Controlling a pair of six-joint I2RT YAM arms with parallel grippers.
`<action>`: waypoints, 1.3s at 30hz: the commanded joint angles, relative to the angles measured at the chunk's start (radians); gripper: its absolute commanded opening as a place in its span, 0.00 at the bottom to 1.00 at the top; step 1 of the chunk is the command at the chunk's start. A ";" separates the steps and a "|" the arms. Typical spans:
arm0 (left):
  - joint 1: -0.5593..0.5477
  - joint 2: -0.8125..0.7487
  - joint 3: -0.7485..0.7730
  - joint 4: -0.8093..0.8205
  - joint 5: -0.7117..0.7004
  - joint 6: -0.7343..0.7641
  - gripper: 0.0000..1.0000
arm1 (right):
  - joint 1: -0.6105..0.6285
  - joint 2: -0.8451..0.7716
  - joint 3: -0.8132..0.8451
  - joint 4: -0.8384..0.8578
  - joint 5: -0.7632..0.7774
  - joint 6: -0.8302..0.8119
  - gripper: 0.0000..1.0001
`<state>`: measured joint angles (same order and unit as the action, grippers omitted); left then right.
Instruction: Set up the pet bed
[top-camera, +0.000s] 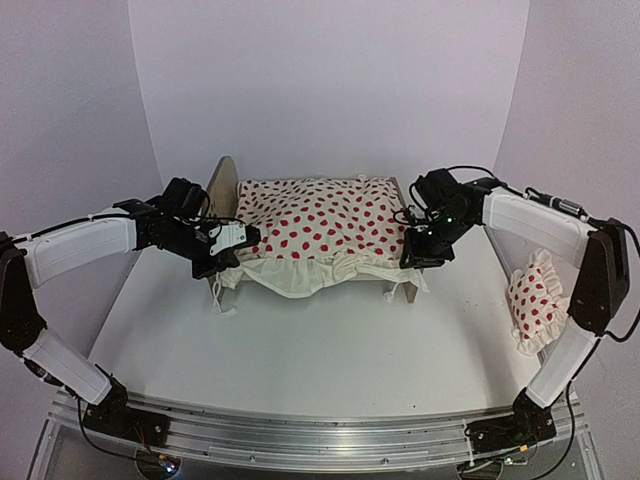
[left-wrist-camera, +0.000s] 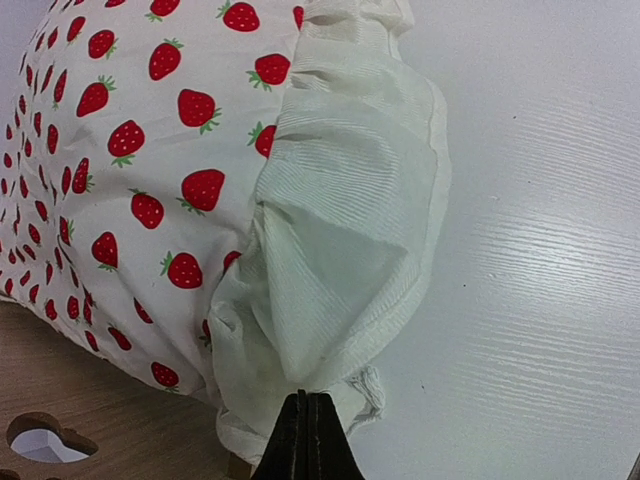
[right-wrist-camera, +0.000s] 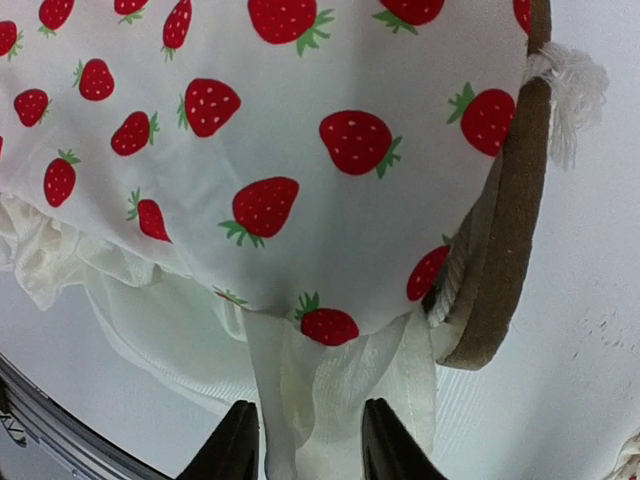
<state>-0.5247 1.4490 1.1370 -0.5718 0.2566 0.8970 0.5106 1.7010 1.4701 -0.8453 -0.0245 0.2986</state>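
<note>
Duvet (top-camera: 320, 225) cream, red strawberries; pet bed (top-camera: 222, 185) light wood; table (top-camera: 300, 350) white.

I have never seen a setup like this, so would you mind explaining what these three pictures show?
These are two robot arms bolted at the near edge of a white table. The wide picture comes from a camera above and behind them. The other two come from a camera on each wrist, close to the work. In the middle stands a small wooden pet bed, covered by a strawberry-print duvet with a cream ruffle. A matching pillow lies on the table at the right. The left gripper is shut, pinching the ruffle at the head end. The right gripper, at the foot end, has its jaws apart with ruffle hanging between them, apparently gripping nothing.
</note>
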 joint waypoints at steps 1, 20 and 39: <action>0.000 -0.007 0.017 -0.048 0.029 0.055 0.00 | -0.041 -0.131 0.093 -0.140 0.118 0.026 0.51; 0.000 -0.094 -0.085 0.005 -0.036 0.124 0.02 | -0.719 -0.067 -0.083 -0.306 0.595 -0.291 0.98; 0.000 -0.125 0.161 -0.023 0.287 -0.217 0.55 | -0.744 -0.120 -0.091 -0.214 0.243 -0.358 0.00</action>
<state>-0.5247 1.3268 1.1940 -0.6452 0.4778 0.8185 -0.2354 1.7676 1.3137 -1.0907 0.4609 -0.0765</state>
